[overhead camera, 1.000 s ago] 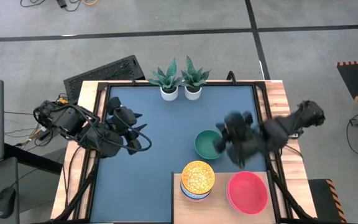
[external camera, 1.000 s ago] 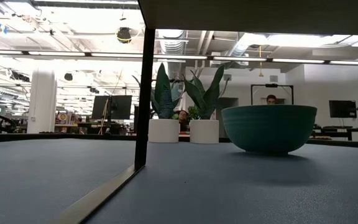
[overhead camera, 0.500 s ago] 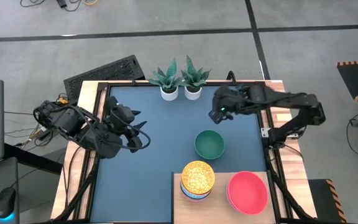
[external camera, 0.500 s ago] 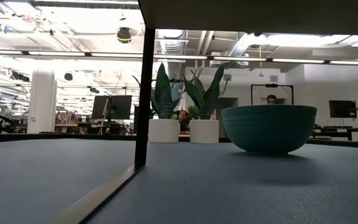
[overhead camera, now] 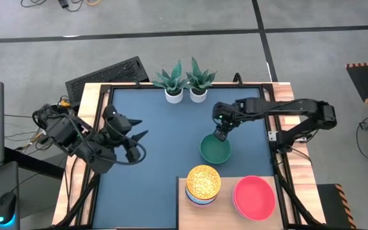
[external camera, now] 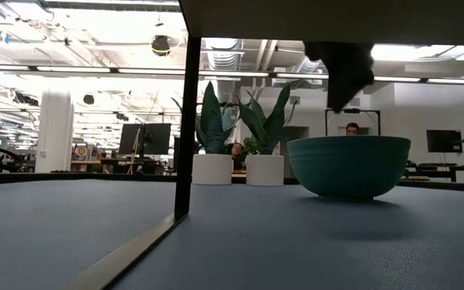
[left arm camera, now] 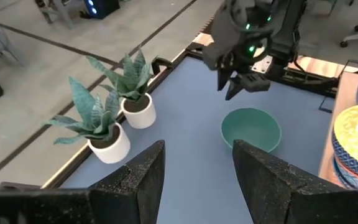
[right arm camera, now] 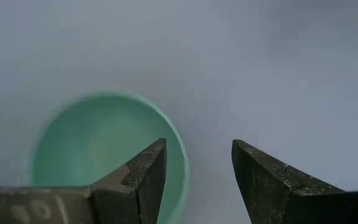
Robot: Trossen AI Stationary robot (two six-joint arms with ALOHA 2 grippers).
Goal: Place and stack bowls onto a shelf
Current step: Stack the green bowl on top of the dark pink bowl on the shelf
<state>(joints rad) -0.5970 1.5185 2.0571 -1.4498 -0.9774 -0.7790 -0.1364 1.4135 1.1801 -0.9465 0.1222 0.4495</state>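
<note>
A plain green bowl [overhead camera: 215, 149] rests on its base on the blue tabletop, also seen in the low view [external camera: 349, 165] and the left wrist view [left arm camera: 251, 129]. My right gripper [overhead camera: 220, 134] hangs open just above the bowl's far rim, pointing steeply down, clear of it [external camera: 343, 68]. In its own wrist view the right gripper [right arm camera: 199, 168] has the bowl's rim [right arm camera: 176, 149] below one finger. My left gripper [overhead camera: 136, 137] waits open above the table's left side. The shelf [overhead camera: 185, 214] at the near right carries a stack of patterned bowls with a yellow one on top [overhead camera: 203, 184] and a pink bowl [overhead camera: 254, 197].
Two white plant pots [overhead camera: 183, 94] stand at the table's far edge. In the low view the shelf's dark leg [external camera: 188, 121] stands left of the green bowl. Bare blue tabletop [overhead camera: 165, 160] lies between the two arms.
My right gripper has swung from beside the shelf, near the green bowl's right side, toward the far edge. It has then tipped downward and come down over the bowl's far rim, entering the low view from above. The bowl has not moved.
</note>
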